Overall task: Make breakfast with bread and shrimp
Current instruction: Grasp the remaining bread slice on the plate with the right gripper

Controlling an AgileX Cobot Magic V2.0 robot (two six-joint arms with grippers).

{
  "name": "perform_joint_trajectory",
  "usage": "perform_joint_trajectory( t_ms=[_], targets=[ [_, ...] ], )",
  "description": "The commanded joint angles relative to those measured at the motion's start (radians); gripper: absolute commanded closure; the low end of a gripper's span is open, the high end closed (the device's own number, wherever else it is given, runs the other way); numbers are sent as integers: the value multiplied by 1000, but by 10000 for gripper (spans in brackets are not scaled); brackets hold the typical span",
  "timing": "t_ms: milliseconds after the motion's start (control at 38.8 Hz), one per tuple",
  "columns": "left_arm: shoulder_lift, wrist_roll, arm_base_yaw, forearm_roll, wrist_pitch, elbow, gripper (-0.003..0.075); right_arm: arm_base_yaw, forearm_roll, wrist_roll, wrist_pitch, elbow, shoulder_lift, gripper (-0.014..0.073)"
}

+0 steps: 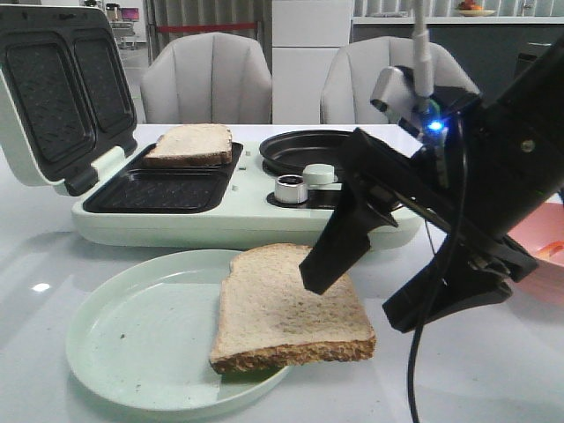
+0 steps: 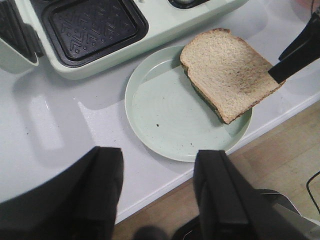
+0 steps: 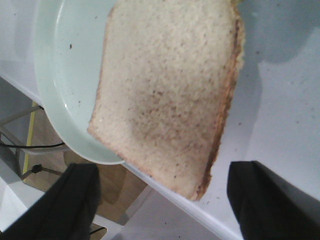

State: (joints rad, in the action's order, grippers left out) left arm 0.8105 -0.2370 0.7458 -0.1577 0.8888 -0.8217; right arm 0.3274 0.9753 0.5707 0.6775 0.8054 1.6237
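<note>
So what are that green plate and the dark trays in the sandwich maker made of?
The plate looks like plastic or melamine: pale mint, smooth and softly glossy, with an even moulded rim. It could also be glazed ceramic. The trays look like cast metal with a black non-stick coating: matte, with a pressed pattern. The maker's body seems to be glossy mint plastic.

Table [image 1: 35, 291]: smooth, glossy white, shows reflections. Plate [image 1: 132, 352]: pale green, smooth w/ soft sheen, looks like plastic or glazed ceramic, can't tell which. Bread slice on plate [image 1: 286, 313]: matt, porous crumb, rough brown crust. Far slice [image 1: 189, 144]: same texture. Sandwich maker [image 1: 176, 225]: glossy mint plastic body; its grill plates [image 1: 159, 192] matt black, ridged, nonstick-looking. Knob [image 1: 291, 189]: shiny metal. Right gripper [image 1: 374, 291]: matt black plastic jaws. Chairs [image 1: 207, 79]: pale, softly padded upholstery.
</note>
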Motion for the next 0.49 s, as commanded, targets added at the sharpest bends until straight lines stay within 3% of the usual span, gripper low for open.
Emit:
perform_joint_trajectory(
  t_ms=[0,464],
  targets=[
    [-3,1,8,-4,-67,-27,328,2,50,17,18,60,11,-29],
    [-3,1,8,-4,-67,-27,328,2,59,17,33,166,145,-29]
  ],
)
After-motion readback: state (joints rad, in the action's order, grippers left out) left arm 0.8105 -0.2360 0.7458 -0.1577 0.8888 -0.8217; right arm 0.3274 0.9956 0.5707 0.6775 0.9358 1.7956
